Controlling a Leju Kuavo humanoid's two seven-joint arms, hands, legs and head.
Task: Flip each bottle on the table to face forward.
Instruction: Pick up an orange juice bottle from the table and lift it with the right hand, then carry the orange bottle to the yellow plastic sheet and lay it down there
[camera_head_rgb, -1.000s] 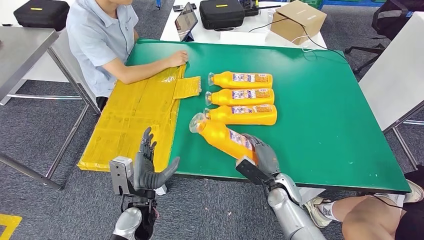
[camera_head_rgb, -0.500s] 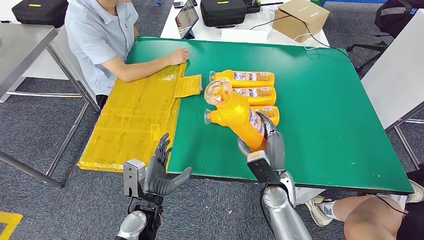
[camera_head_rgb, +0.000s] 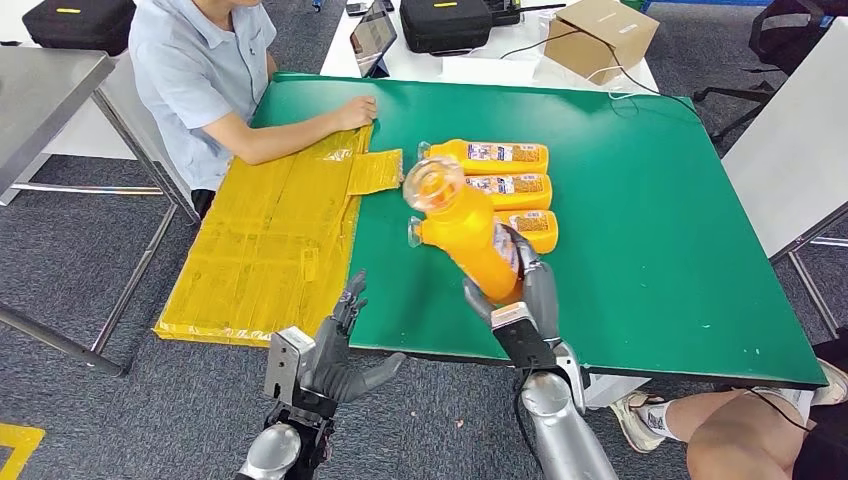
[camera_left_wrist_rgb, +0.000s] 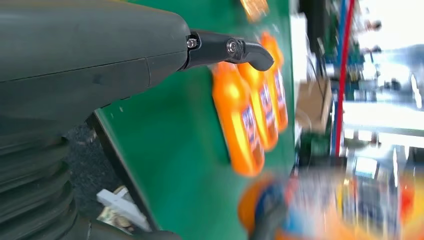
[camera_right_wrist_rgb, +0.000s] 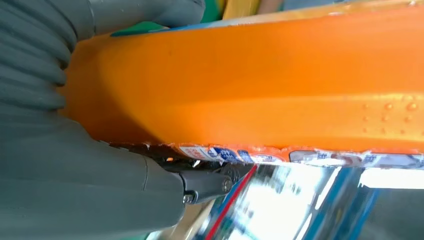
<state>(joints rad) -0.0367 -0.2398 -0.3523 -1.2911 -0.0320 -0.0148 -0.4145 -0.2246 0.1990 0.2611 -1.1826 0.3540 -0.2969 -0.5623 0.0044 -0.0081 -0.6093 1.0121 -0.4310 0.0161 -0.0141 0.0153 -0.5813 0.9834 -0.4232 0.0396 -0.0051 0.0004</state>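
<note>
At the near left corner of the table our left hand has drifted a little rightward along the near edge and hangs just off it, fingers spread, holding nothing. A person sits at the far left corner with a hand resting on the yellow sheet. Toward the middle, our right hand now grips the bottle, which a second ago lay flat near the front edge; it is raised off the table, tilted, cap up and away from us. Behind it three bottles lie in a row, labels up. We judge the flip of this fourth one half done: it has yet to be turned and laid down.
</note>
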